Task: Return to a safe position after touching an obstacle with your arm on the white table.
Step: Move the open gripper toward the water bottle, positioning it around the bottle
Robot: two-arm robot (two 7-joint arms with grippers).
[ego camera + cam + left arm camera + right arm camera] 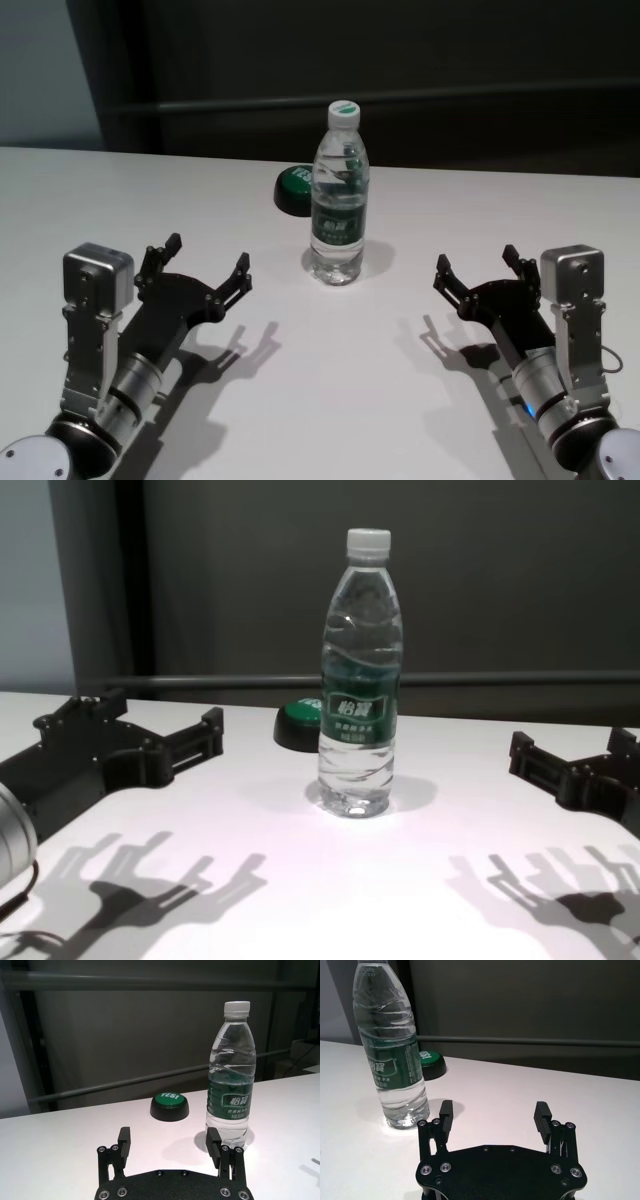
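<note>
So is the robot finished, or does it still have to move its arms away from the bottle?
It looks about finished. The bottle stands upright on the white table, and nothing touches it. The left gripper and right gripper hover open on either side, clear of it. Whether an arm touched it can't be told. Nothing obvious remains.

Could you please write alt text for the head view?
A tall clear plastic water bottle with a green label stands upright on the white table, a green dome button behind it. The open left gripper and right gripper flank it, touching nothing.
</note>
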